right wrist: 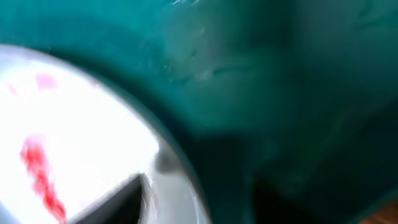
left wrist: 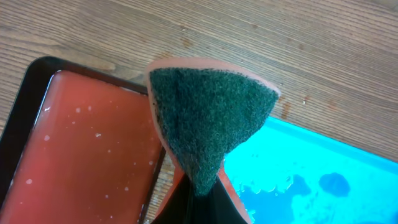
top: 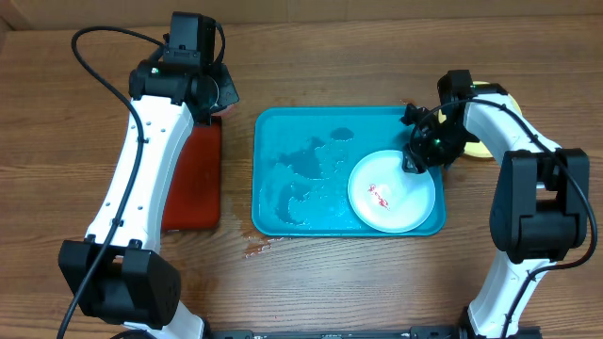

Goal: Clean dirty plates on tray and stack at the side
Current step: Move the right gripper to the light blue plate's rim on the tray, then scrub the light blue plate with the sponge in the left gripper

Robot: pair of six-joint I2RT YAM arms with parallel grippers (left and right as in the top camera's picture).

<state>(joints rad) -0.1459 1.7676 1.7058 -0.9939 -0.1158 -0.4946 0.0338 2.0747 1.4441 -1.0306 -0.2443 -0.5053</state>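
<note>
On glossy tray [top: 283,132], round plate [top: 391,191]; left tool [left wrist: 198,202] clamps fuzzy sponge [left wrist: 211,112], right tool [top: 415,158] unclear.

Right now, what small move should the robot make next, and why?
Probably close the right gripper on the rim of the red-smeared plate to steady it: the gripper sits at that rim, and the left gripper holds a green sponge.

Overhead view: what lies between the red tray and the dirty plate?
Overhead shows, from red tray to plate: a strip of bare table, then the wet floor of the blue tray, nothing else.
</note>
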